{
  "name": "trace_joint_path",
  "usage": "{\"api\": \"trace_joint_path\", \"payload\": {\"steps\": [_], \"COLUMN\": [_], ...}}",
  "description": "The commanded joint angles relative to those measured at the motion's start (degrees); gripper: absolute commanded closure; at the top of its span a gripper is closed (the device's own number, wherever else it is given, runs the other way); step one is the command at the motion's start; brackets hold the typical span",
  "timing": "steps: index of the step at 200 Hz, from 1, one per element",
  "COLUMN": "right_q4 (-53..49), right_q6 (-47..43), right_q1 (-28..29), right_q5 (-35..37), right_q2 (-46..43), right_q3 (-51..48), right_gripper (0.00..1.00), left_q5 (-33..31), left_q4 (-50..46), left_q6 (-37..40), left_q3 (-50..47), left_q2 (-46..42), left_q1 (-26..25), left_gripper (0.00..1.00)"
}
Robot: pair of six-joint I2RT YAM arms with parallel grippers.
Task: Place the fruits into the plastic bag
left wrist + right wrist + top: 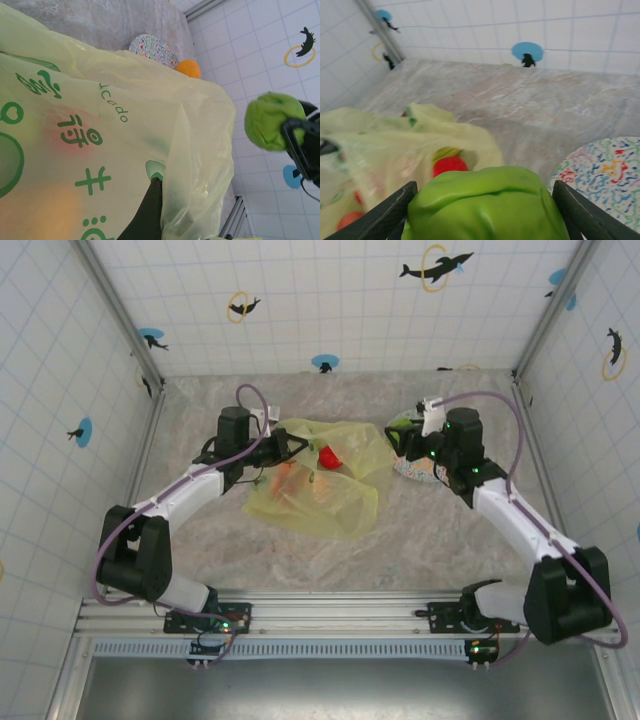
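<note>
The right end effector (487,210) clamps a green fruit (267,120) near the bag (330,500); the left end effector (293,448) pinches the bag's rim. Best carry it over the open mouth, then release low.

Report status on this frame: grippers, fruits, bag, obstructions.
Left gripper shut on plastic bag edge. Right gripper shut on green fruit, near plate. Red fruit in bag mouth; orange fruit by plate. Nothing blocking.

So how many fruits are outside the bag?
2: a green fruit held in the right fingers, and an orange fruit by the plate. Others may hide behind the bag.
</note>
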Motion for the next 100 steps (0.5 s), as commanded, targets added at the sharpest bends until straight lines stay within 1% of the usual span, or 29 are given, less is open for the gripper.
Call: {"api": "trace_joint_path", "payload": {"steps": [1,49,76,100], "right_q4": [3.08,1.87,1.61,1.71], "right_q6": [-1.89,-3.35,-4.02,-5.20], "right_q1": [1.15,1.98,2.97,4.04], "right_q5": [-5.64,-8.62,-10.13,-9.77], "right_q2": [-5.65,-13.30,-13.57,-11.88], "right_q3": [-5.29,-14.04,-16.20,-17.50], "right_gripper": [0.45,0.45,0.45,0.45], "left_q5": [0.40,0.61,0.71,0.84], "left_q4": [0.35,0.53,0.60,0.62], "left_q6": [-0.49,-0.71,-0.75,-0.79], "left_q3": [0.15,0.17,0.16,0.09], "left_q2": [0.06,0.15,0.07,0.15], "left_q1": [-0.07,-0.06,-0.12,-0.03], "left_gripper": [1.00,1.00,1.00,1.00]}}
